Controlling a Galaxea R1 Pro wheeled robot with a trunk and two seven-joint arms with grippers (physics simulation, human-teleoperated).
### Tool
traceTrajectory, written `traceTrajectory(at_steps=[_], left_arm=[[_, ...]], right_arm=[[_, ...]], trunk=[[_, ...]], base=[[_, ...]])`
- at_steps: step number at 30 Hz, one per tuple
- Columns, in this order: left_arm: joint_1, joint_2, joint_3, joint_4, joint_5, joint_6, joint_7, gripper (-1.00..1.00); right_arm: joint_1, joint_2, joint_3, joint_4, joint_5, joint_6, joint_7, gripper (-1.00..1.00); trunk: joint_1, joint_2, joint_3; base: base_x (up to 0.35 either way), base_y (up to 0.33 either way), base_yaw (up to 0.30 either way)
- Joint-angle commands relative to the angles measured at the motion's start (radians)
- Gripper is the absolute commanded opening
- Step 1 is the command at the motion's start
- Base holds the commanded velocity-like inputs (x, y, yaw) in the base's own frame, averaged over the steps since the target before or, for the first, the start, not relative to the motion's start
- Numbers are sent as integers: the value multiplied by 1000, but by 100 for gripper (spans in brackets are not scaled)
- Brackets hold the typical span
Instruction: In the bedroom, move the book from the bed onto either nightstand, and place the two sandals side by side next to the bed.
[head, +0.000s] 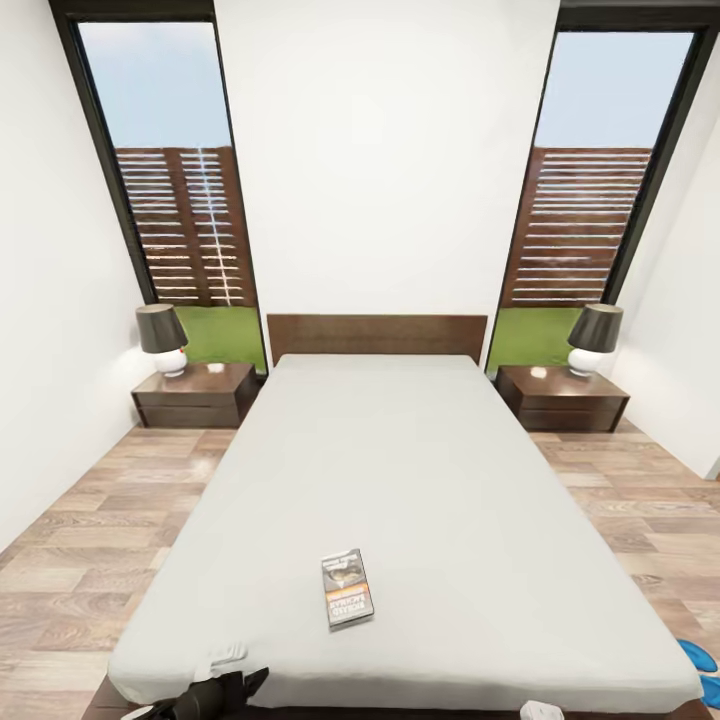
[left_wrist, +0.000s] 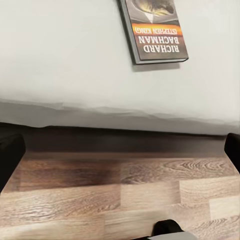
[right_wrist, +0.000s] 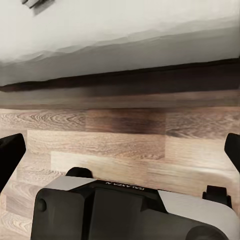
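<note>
Bedroom seen from the foot of the bed (head: 420, 470), head view looking along the mattress toward the headboard (head: 377, 338). Far left: a nightstand (head: 196, 394) against the wall, a lamp (head: 163, 340) with dark shade and white base on its top, a tall window (head: 170, 170) behind it showing fence and grass. Left arm (head: 215, 692) pokes in at the near edge, just off the bed's near left corner. Left gripper (left_wrist: 120, 150): dark fingers at both side edges of the left wrist view, set wide apart, nothing between them but wood floor (left_wrist: 100, 195) and the bed's dark frame. Book (head: 347, 588) lies flat on the mattress, near end, slightly left of centre, well apart from both nightstands; cover up, lettering in orange and white. Left wrist view catches the same book (left_wrist: 155, 32) beyond the mattress edge, untouched by any finger. Right gripper (right_wrist: 120, 150): fingers likewise spread to the edges of the right wrist view, empty, over floor just beside the bed frame. Far right: second nightstand (head: 562, 398) with a matching lamp (head: 594, 340), second window (head: 600, 170) behind. Near right, on the floor beside the bed: blue sandals (head: 702, 668), partly cut off by the picture edge, so how they lie cannot be told.
</note>
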Motion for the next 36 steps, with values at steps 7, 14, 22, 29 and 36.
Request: traceTrajectory(at_steps=[7, 14, 22, 29, 36], left_arm=[[-1, 0, 8, 0, -9, -2, -5, 100], [-1, 0, 7, 0, -9, -2, -5, 100], [-1, 0, 8, -1, -12, -2, -6, 100], [-8, 1, 7, -69, -8, 31, -14, 100], [-16, -36, 7, -397, -6, 317, -16, 100]], right_arm=[[-1, 0, -8, -1, 6, 6, 5, 100], [-1, 0, -8, -1, 6, 6, 5, 100], [-1, 0, -8, -1, 6, 6, 6, 100], [-1, 0, -8, -1, 6, 6, 12, 100], [-1, -1, -8, -1, 6, 7, 15, 100]], trunk=[[1, -2, -2], [1, -2, -2], [1, -2, -3], [1, -2, -11], [1, -2, -22]], base=[[27, 0, 0], [1, 0, 0], [0, 0, 0], [0, 0, 0], [0, 0, 0]])
